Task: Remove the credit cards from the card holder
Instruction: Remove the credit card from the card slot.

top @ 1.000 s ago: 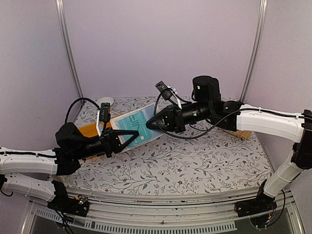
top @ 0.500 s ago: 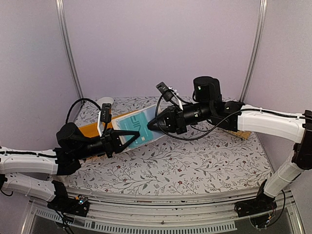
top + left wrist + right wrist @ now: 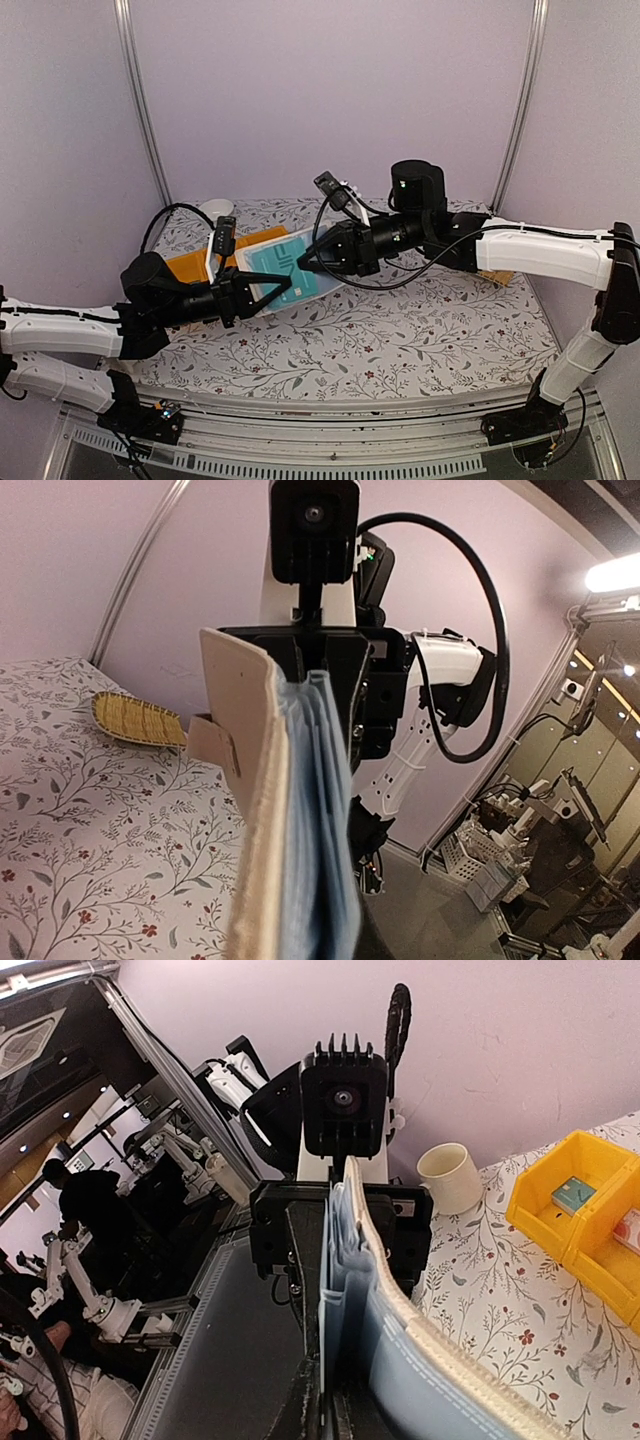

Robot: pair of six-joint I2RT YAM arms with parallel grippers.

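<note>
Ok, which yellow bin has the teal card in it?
The yellow bin nearer the white cup; the teal card lies inside. The other bin shows something pinkish.

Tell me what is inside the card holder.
A teal card shows through the upturned sleeve of the card holder. The pale blue leaves stacked behind it are pressed together, so whatever other cards they hold is covered.

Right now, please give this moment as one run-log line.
left tool: shut on soft whitish card holder of clear sleeves | right tool: shut on its opposite end | teal plastic card: inside holder
</note>
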